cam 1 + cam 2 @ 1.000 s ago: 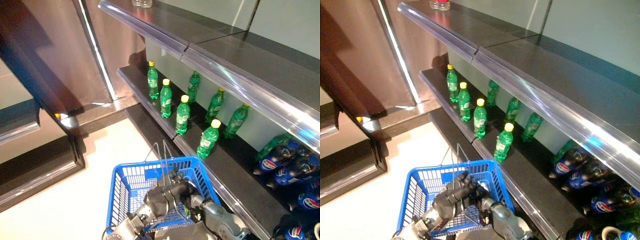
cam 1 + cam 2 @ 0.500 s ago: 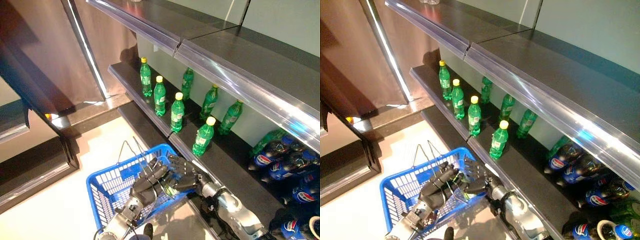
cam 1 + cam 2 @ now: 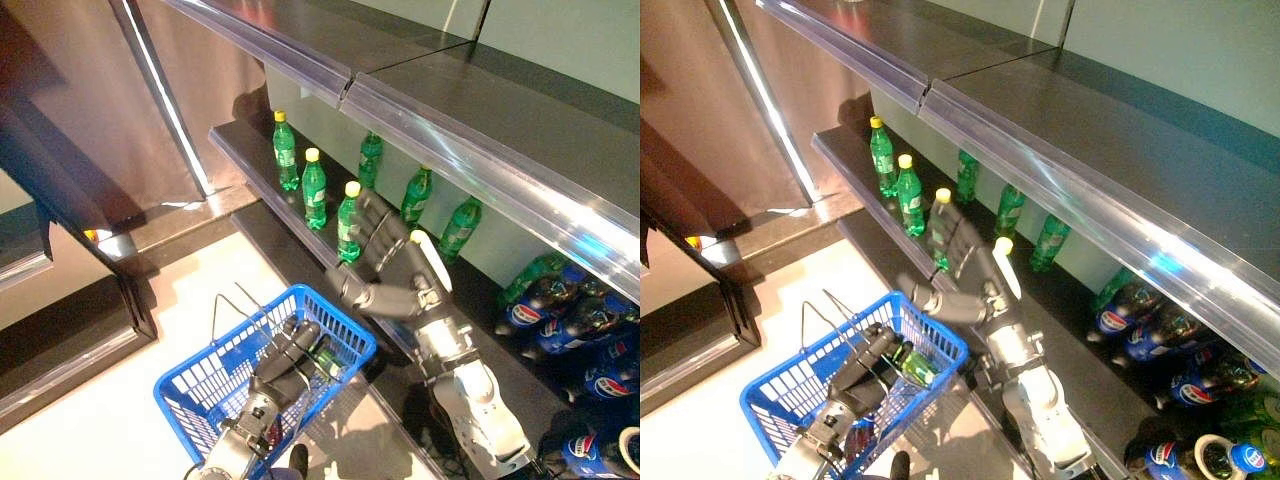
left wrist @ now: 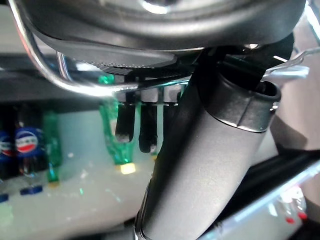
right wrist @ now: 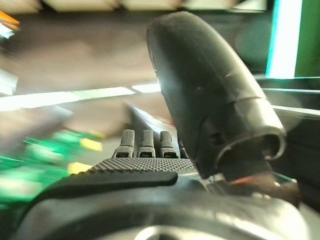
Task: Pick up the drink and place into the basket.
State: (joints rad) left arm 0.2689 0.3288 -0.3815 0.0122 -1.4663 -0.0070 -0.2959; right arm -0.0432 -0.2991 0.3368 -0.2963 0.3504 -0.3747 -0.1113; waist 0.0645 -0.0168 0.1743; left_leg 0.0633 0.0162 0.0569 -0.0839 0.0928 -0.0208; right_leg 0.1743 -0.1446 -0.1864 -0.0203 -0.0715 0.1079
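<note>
The blue basket (image 3: pixel 205 385) hangs low at the left, held up by its wire handles (image 3: pixel 236 312). My left hand (image 3: pixel 284 364) is shut on them, as the left wrist view (image 4: pixel 210 150) shows. A green drink bottle (image 3: pixel 326 357) lies inside the basket beside that hand. My right hand (image 3: pixel 392 268) is open and empty, raised above the basket in front of the middle shelf. Its straight fingers (image 5: pixel 142 145) reach toward the green bottles with yellow caps (image 3: pixel 313 188); one of them (image 3: pixel 347 220) stands just beside the fingertips.
More green bottles (image 3: pixel 458 228) stand at the back of the dark middle shelf (image 3: pixel 232 150). Dark cola bottles (image 3: pixel 560 310) lie further right. A clear-edged upper shelf (image 3: pixel 450 130) overhangs. A brown panel (image 3: pixel 80 110) stands at the left, above pale floor (image 3: pixel 100 400).
My right hand has come up out of the basket to the shelf, open. A green bottle now lies in the basket. The camera has shifted, so the basket shows further left.
</note>
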